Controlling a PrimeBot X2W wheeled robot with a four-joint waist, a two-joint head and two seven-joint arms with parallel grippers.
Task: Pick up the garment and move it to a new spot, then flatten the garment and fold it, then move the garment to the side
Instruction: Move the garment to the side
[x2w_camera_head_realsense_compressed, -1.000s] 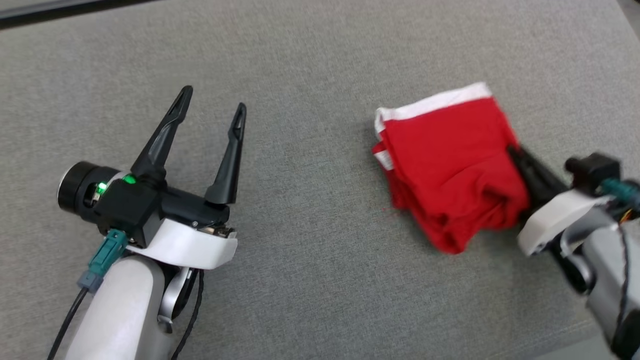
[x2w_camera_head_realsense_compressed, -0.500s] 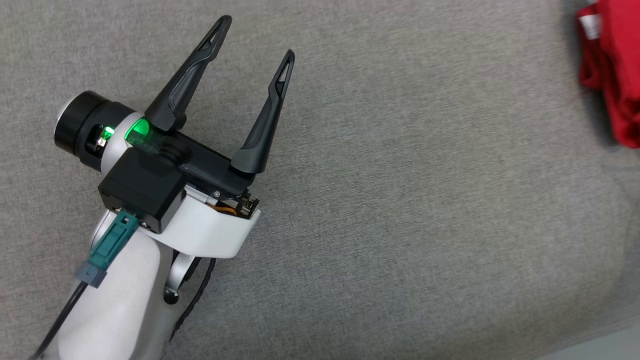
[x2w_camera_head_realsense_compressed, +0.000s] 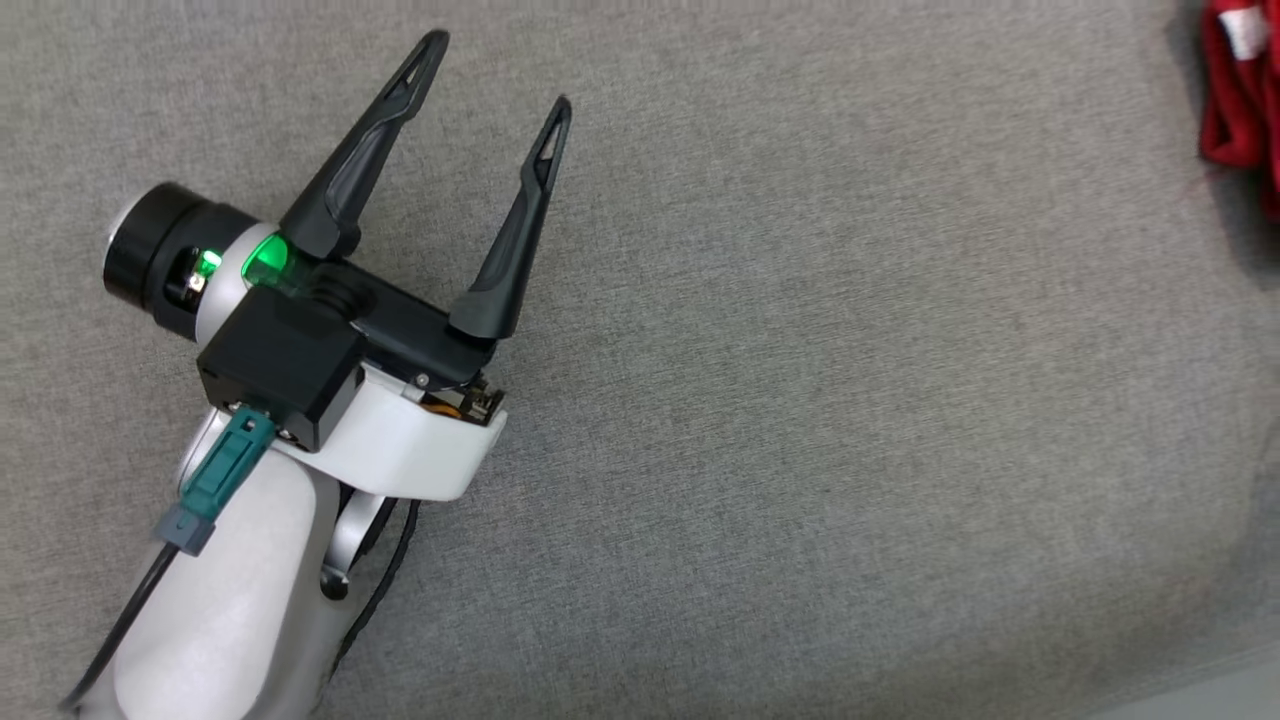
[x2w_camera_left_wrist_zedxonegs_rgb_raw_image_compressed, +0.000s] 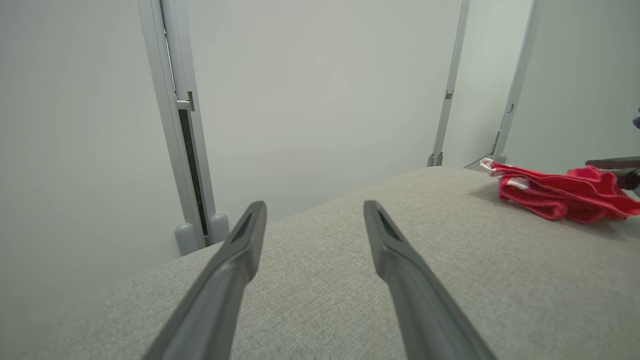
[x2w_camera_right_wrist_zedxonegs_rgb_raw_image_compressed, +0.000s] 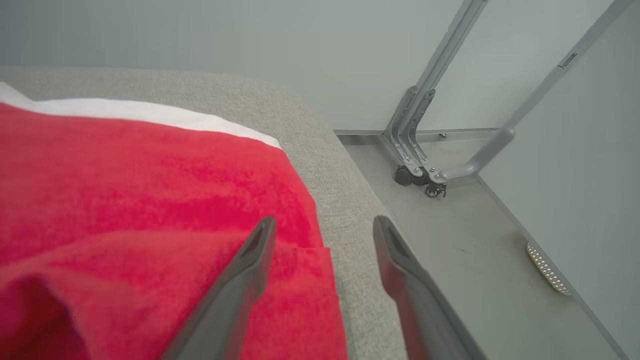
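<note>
The garment (x2w_camera_right_wrist_zedxonegs_rgb_raw_image_compressed: 150, 200) has just been released by the right jaws, now spread like the left jaws, so the side move seems done.

Red garment (x2w_camera_right_wrist_zedxonegs_rgb_raw_image_compressed: 150, 200) with a white band; plain grey surface (x2w_camera_head_realsense_compressed: 800, 400); left gripper (x2w_camera_head_realsense_compressed: 497, 72) black, its light (x2w_camera_head_realsense_compressed: 265, 262) green

Grey woven upholstered surface (x2w_camera_head_realsense_compressed: 800, 400), plain pale walls (x2w_camera_left_wrist_zedxonegs_rgb_raw_image_compressed: 320, 75), grey metal frame posts (x2w_camera_left_wrist_zedxonegs_rgb_raw_image_compressed: 175, 100), smooth grey floor (x2w_camera_right_wrist_zedxonegs_rgb_raw_image_compressed: 450, 240) alongside.

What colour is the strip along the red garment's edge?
White strip, clearest in the right wrist view.
</note>
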